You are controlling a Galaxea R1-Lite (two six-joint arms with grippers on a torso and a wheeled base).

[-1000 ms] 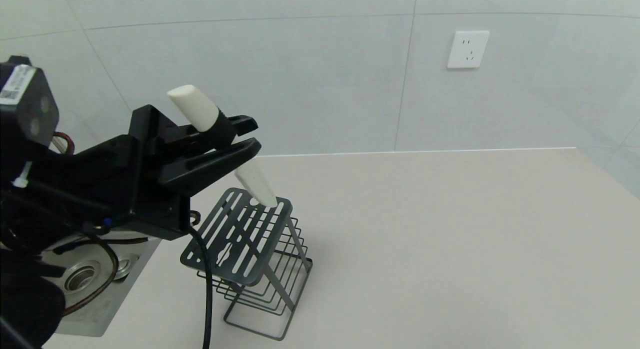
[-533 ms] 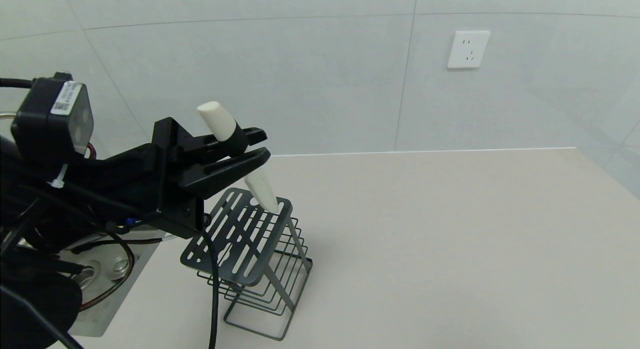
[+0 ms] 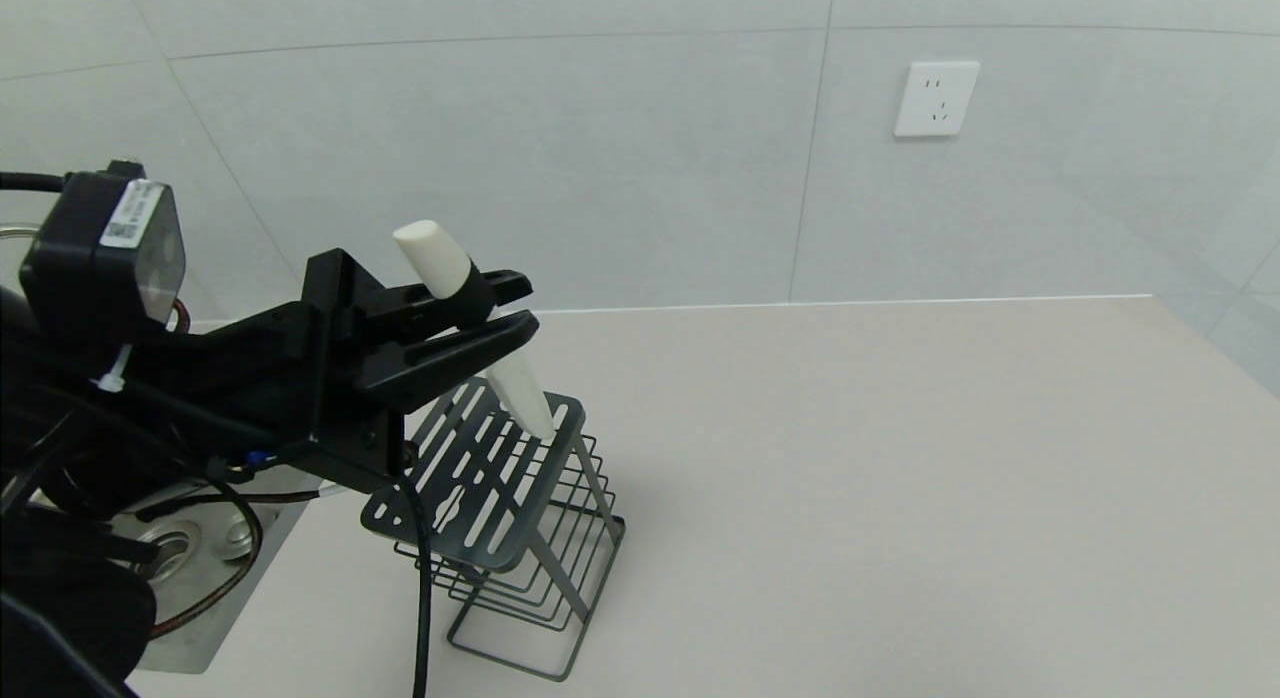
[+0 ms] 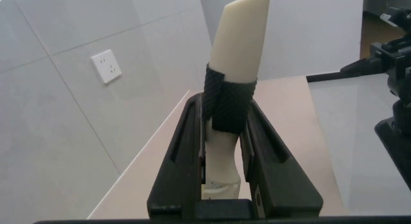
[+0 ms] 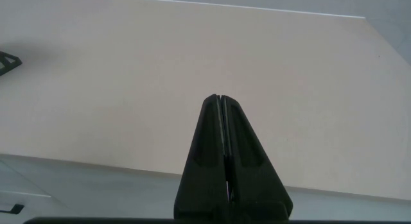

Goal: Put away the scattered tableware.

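Jaws of left gripper (image 3: 522, 303) pinch the white knife (image 3: 430, 253) at its black collar, handle up, blade angled down. Blade tip sits at a far slot of the slotted rack (image 3: 470, 498), which stands on the counter (image 3: 900, 478) near the sink (image 3: 195, 588). Right gripper (image 5: 220, 102) is pressed together, holding nothing, above bare counter.

Progress: knife looks picked and lined up, insertion barely begun, and most of the blade is above the top plate. Left to do: slide it in, release. Can't judge whether more tableware waits.

Versus 1 s back: left arm is closer to the rack and lower, knife stands steeper, tip a touch deeper. Rack hasn't shifted.
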